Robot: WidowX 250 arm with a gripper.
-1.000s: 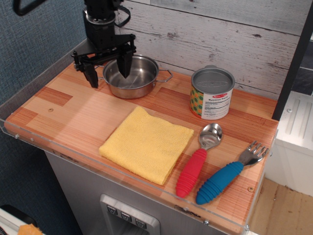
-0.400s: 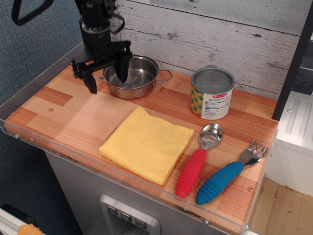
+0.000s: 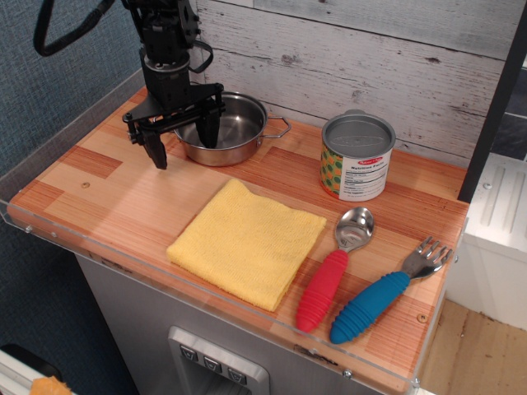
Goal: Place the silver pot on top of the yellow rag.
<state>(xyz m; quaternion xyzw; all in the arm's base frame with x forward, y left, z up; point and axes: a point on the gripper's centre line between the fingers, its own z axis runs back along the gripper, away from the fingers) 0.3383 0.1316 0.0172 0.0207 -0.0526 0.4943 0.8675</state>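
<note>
The silver pot point(image 3: 230, 132) stands at the back left of the wooden table, against the plank wall, with a wire loop handle on its right side. My black gripper point(image 3: 183, 140) is open and straddles the pot's left rim: one finger is inside the pot, the other is outside on the left, tip near the tabletop. The yellow rag point(image 3: 247, 242) lies flat and folded in front of the pot, near the table's front edge, with nothing on it.
A labelled tin can point(image 3: 356, 156) with a grey lid stands at the back right. A red-handled spoon point(image 3: 333, 271) and a blue-handled fork point(image 3: 383, 295) lie right of the rag. A clear plastic rim point(image 3: 49, 234) borders the table point(image 3: 115, 193).
The gripper has moved slightly and lowered around the pot's left rim, staying open. The pot and the rag have not moved.
</note>
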